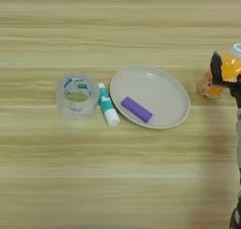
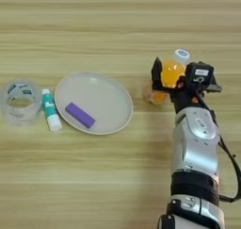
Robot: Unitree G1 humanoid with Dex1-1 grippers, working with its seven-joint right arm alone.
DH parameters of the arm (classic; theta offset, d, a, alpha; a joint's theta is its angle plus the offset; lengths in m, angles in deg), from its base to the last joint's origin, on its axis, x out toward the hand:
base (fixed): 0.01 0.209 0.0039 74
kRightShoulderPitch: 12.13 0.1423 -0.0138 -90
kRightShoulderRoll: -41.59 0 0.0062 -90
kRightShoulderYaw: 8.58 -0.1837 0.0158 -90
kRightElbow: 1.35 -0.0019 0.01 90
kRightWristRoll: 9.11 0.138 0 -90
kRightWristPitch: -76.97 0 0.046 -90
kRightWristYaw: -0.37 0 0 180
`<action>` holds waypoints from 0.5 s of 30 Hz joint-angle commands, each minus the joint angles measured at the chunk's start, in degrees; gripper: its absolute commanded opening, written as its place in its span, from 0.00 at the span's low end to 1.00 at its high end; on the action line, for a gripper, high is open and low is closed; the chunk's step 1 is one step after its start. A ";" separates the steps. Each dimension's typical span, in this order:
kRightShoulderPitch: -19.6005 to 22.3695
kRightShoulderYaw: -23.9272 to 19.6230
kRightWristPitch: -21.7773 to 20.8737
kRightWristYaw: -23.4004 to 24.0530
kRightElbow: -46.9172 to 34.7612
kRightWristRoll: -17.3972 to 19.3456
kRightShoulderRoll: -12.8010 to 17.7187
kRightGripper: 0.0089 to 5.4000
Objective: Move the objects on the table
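Rising from the lower right edge: silver forearm (image 2: pixel 195 143), black gripper (image 2: pixel 172 79) open around the orange-juice bottle (image 2: pixel 170 72), right of centre. Left of that, purple block (image 2: pixel 80 115) in a beige plate (image 2: pixel 115 94). Farther left on the table (image 2: pixel 117 25), teal-and-white tube (image 2: pixel 50 115) beside a clear tape roll (image 2: pixel 20 101).

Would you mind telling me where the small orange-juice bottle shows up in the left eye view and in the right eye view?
Left eye view: the orange-juice bottle sits at the right edge, partly cut off, with the black fingers of the right gripper around it.
Right eye view: the bottle is right of centre, upper half, white cap up-right, between the gripper's fingers.
Shared landmark: the plate holding the purple block lies just left of the bottle in both.
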 commanded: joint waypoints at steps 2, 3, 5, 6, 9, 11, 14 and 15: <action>4.92 0.14 -1.56 -0.43 0.52 -0.01 4.05 0.99; 5.04 0.27 -1.61 -0.59 1.11 0.00 4.12 0.99; 5.27 0.54 -1.80 -0.86 2.08 -0.01 4.22 0.99; 5.38 0.69 -1.88 -1.04 2.38 0.00 4.26 0.99; 5.98 0.91 -2.04 -1.50 3.65 0.09 4.48 0.99; 6.27 0.93 -2.01 -1.77 4.36 0.24 4.61 0.99; 6.45 1.17 -2.13 -2.12 4.78 0.26 4.52 0.99; 6.63 1.25 -2.25 -2.30 5.24 0.22 4.51 0.99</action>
